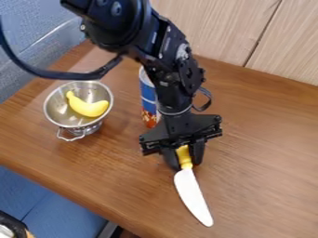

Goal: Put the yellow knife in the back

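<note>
Consists of a flat brown tabletop (267, 144) with visible wood grain. Extends across most of the camera view, with a straight edge running diagonally from the left side down to the bottom. Supports a round, silver-coloured metal colander (57, 109) toward the left, set upright with open side up and a wire handle directed toward the near edge. Supports, to the right of the colander in the view, a cylindrical can (148, 94), upright, partly hidden, with blue upper section and red patterned lower section. Stands near the colander, without contact.

Black arm (171, 76) slanting down; claw (185, 162) lowered, fingers (197, 153) clamped.
</note>
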You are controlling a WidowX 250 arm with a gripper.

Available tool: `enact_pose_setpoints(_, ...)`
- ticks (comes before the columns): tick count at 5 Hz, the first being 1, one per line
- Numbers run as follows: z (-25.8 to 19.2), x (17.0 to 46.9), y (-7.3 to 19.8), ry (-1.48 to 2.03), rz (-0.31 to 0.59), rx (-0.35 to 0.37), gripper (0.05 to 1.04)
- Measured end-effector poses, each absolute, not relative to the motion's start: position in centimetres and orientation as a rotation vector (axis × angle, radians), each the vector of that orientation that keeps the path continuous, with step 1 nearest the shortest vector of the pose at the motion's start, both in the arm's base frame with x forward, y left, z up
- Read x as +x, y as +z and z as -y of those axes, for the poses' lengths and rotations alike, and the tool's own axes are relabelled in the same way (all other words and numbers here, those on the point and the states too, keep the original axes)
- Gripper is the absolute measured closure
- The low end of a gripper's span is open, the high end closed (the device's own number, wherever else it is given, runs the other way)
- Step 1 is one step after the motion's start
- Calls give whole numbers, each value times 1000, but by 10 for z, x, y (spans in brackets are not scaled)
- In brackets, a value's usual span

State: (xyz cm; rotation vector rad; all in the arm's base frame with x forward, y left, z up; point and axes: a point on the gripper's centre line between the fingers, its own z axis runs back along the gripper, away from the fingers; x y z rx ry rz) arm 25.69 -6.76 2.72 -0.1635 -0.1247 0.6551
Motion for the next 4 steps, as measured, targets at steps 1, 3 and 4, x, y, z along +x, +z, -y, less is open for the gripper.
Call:
enact_pose_setpoints(1,66,258,27,644,124,-148,746)
enact_pose_setpoints(3,64,252,42,582,62,-108,746)
enact_pose_setpoints(4,72,251,82,569,128,-155,746)
